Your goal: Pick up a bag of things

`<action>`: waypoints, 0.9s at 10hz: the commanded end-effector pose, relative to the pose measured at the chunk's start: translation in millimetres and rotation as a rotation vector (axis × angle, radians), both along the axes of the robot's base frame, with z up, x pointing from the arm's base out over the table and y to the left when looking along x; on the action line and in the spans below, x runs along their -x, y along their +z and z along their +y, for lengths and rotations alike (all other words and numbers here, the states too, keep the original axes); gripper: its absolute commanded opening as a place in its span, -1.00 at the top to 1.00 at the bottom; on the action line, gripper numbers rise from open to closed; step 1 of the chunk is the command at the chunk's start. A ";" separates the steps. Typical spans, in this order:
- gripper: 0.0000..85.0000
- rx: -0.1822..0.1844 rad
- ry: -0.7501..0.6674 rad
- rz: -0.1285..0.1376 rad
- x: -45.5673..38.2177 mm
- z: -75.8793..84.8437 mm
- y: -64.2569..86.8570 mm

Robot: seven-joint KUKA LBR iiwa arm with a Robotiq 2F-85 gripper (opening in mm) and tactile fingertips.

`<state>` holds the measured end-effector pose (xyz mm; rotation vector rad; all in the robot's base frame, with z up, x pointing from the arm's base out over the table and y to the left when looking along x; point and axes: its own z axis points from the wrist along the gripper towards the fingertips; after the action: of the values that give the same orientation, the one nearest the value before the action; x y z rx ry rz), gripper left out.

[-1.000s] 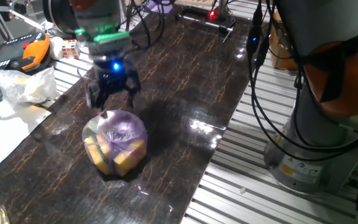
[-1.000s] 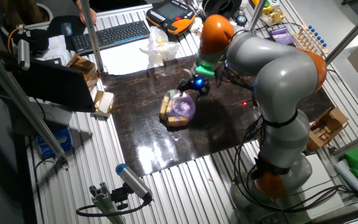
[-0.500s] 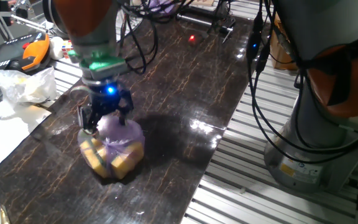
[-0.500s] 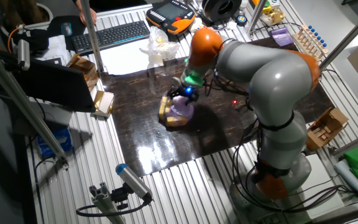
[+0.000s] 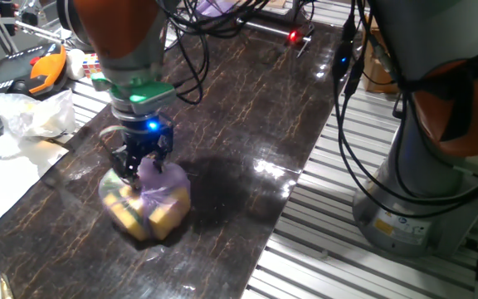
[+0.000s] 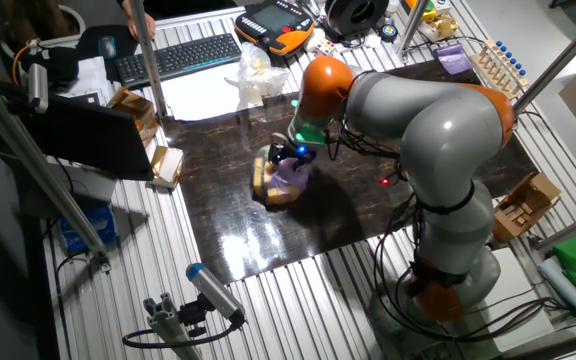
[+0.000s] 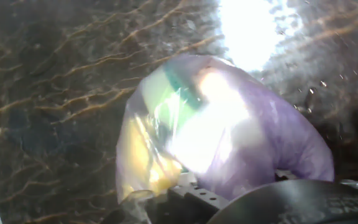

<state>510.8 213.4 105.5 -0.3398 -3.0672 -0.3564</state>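
Closest thing in one fixed view is the bag of things (image 5: pixel 145 199), a purple-tinted see-through plastic bag with yellow blocks showing through, sitting on the dark marbled tabletop (image 5: pixel 247 108) near its front-left part. The gripper (image 5: pixel 142 159) is right down on top of it, black fingers pressed into the purple plastic on both sides of the bag's top. Looks like they're still open around the plastic, just starting to close. There's a blue light glowing on the gripper body just above.

Hand view has the bag (image 7: pixel 222 137) in the lower middle with tabletop around it: purple film, a yellow bit on the left, something green near the top, with big glare across the middle.

Further back on the left there's a white wrinkly plastic bag (image 5: pixel 30 113) at the table's edge, well apart from the purple one, and behind that an orange-and-black teach pendant (image 5: pixel 36 71). In the other fixed view you can also see a black keyboard (image 6: pixel 180 56) beyond the table, and the arm's grey base (image 6: pixel 448 270) off to the right.
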 end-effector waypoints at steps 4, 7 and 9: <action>0.98 0.015 0.048 0.011 -3.4 -1.6 11.0; 0.98 0.017 0.078 0.029 -9.2 -5.2 24.5; 0.98 0.013 0.085 0.042 -10.8 -8.1 35.5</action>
<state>521.4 205.2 141.6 -0.2119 -3.0321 -0.3199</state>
